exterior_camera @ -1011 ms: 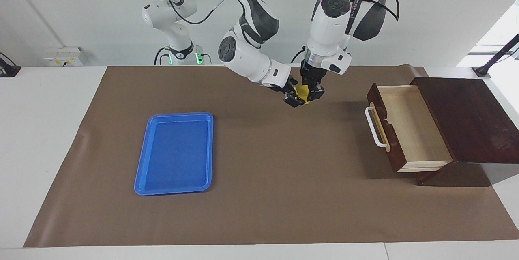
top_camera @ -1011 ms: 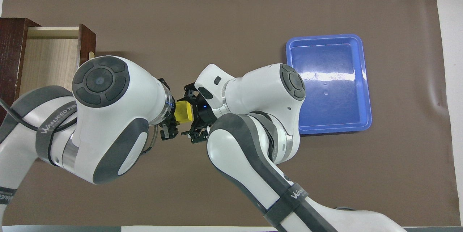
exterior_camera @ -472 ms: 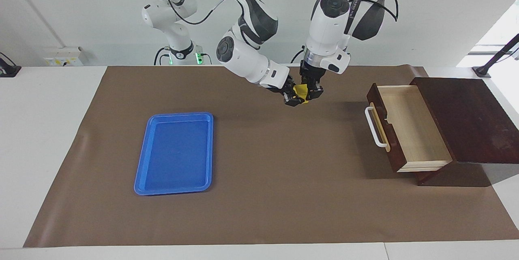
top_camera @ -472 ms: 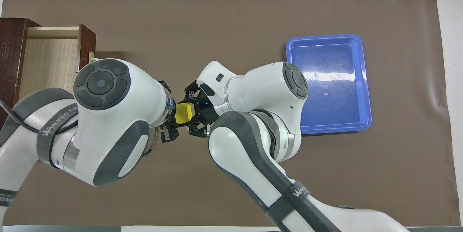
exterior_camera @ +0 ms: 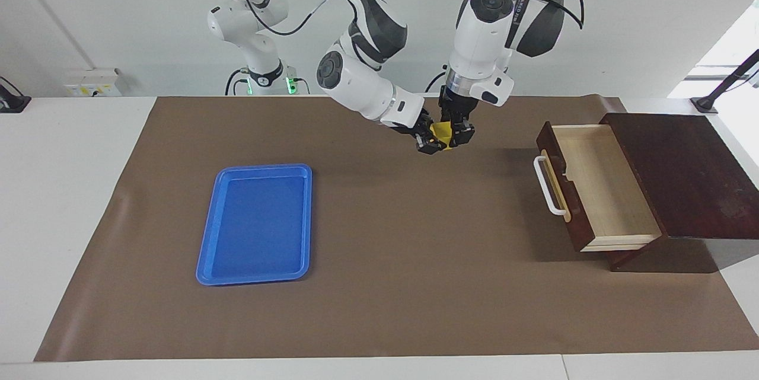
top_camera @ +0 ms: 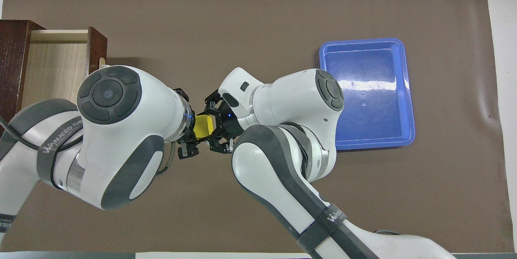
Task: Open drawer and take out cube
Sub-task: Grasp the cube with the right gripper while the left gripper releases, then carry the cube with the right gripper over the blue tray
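Note:
The yellow cube [exterior_camera: 442,130] hangs in the air over the brown mat, between my two grippers. My left gripper [exterior_camera: 455,136] points down from above and is opening to let go of the cube. My right gripper [exterior_camera: 430,141] comes in from the tray's side and is up against the cube. In the overhead view the cube [top_camera: 203,125] shows between the left gripper [top_camera: 190,126] and the right gripper [top_camera: 214,125]. The dark wooden drawer [exterior_camera: 599,187] is pulled open at the left arm's end of the table. Its pale inside is empty, and its white handle [exterior_camera: 547,185] faces the middle of the table.
The dark wooden box [exterior_camera: 682,172] holding the drawer stands at the table's edge at the left arm's end. A flat blue tray [exterior_camera: 258,223] lies empty on the brown mat [exterior_camera: 403,285] toward the right arm's end.
The right gripper has moved in closer against the cube. Both grippers and the cube have stayed at about the same height. The drawer and the tray have not moved.

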Available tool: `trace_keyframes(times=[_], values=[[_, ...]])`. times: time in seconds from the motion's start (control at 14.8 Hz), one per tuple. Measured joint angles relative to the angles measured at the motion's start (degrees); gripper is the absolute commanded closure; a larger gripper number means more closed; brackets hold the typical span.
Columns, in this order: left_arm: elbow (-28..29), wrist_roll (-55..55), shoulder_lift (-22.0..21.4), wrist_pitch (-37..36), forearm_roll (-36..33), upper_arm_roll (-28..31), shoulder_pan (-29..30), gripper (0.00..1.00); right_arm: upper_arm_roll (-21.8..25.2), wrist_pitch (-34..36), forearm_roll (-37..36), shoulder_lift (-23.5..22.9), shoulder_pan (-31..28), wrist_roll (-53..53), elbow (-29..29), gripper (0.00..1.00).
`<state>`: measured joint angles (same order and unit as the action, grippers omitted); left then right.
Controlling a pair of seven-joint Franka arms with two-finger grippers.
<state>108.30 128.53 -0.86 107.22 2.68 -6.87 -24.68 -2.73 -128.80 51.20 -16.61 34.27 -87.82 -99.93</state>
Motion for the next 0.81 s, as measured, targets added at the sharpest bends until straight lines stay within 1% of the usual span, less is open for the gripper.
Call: trace_keyframes(times=[0.2, 0.34, 0.47, 0.61, 0.67, 0.81], values=[[-0.33, -0.08, -0.17, 0.05, -0.01, 0.74, 0.30, 0.00, -0.07, 0.00, 0.00, 0.01, 0.03, 0.24, 0.06, 1.00], [-0.30, -2.35, -0.32, -0.18, 0.03, 1.19, 1.84, 0.00, -0.08, -0.30, 0.03, -0.02, 0.03, 0.54, 0.18, 1.00], [-0.03, -8.38, -0.42, -0.08, -0.07, 1.36, 5.88, 0.00, -0.09, -0.23, 0.03, 0.03, 0.03, 0.76, 0.28, 1.00], [0.51, -17.21, -0.39, 0.10, -0.07, 1.74, 11.20, 0.00, -0.06, -0.20, 0.03, 0.06, -0.03, 0.78, 0.36, 1.00], [1.23, -20.63, -0.31, 0.97, -0.16, 1.92, 13.03, 0.00, -0.01, -0.04, 0.03, 0.13, -0.15, 0.78, 0.42, 1.00], [3.30, -24.54, 0.52, 5.09, -1.35, 1.99, 14.87, 0.00, 0.26, 0.79, 0.03, 0.52, -0.75, 0.78, 0.56, 1.00]])
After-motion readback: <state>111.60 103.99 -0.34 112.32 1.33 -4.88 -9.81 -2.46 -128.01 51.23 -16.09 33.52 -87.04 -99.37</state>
